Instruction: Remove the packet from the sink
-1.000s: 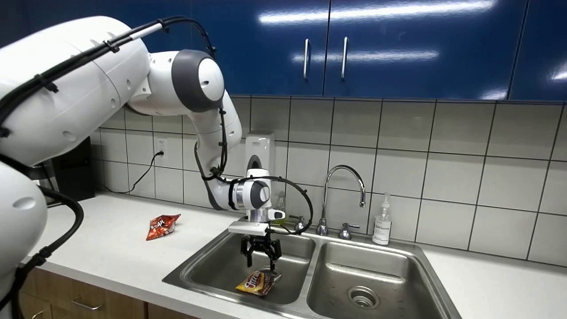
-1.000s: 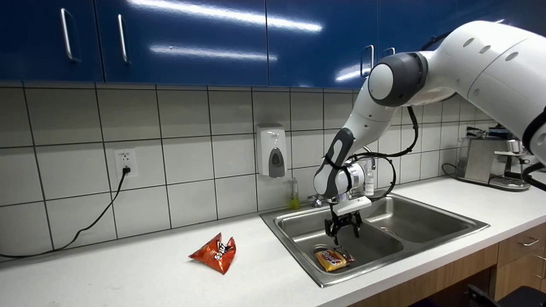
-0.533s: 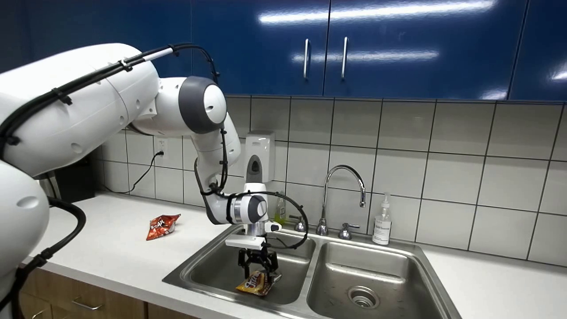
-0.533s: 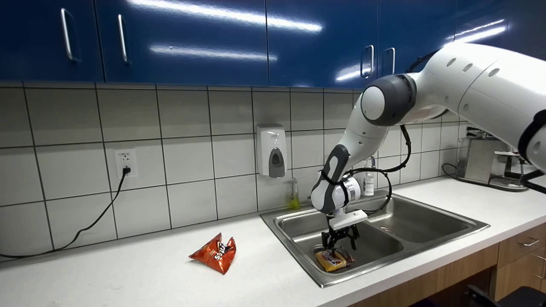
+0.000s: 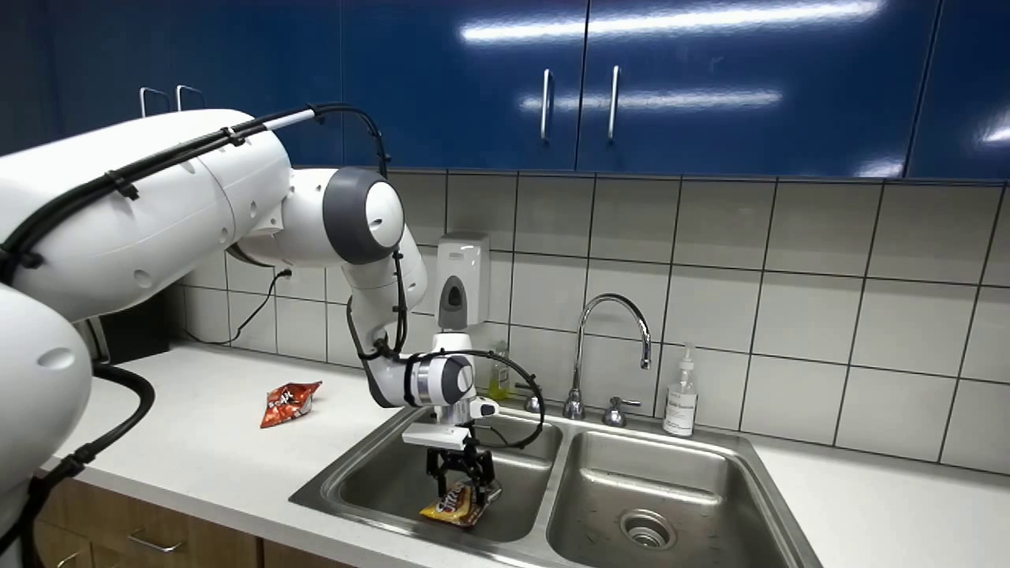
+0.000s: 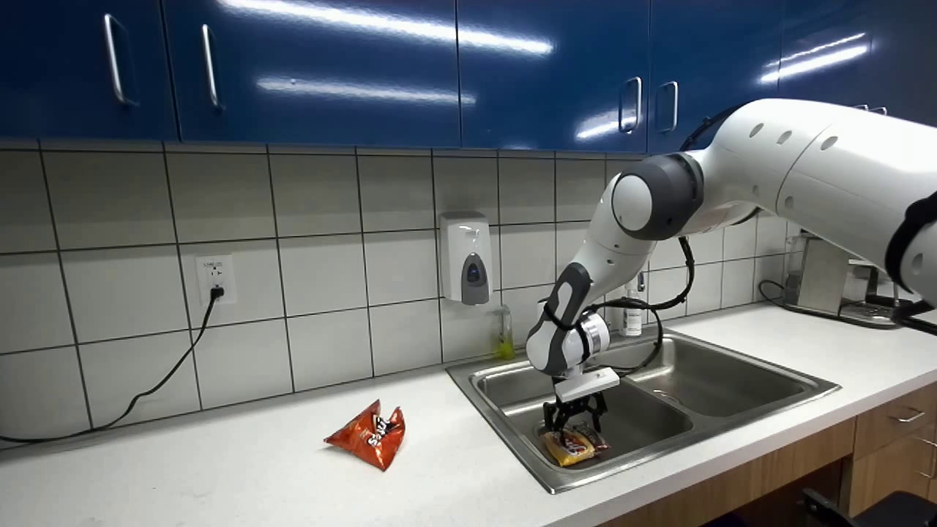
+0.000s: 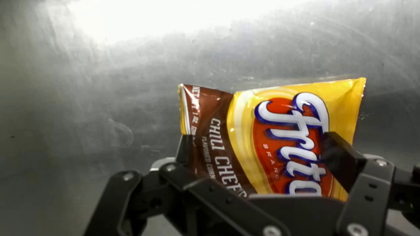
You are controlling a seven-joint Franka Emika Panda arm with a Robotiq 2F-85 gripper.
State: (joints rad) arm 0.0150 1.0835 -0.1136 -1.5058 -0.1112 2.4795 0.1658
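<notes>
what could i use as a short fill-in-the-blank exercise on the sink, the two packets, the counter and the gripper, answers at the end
On the yellow packet, the word CHILI is printed over the colour ____.
The sink has ____ basins.
The counter under the red packet is ____ in colour.
The jaws of the gripper stand ____ rather than together.

Missing words: brown; two; white; apart.

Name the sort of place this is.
Probably a kitchenette, perhaps in an office or lab: there's a double-basin sink, blue overhead cabinets and a wall-mounted dispenser.
</notes>
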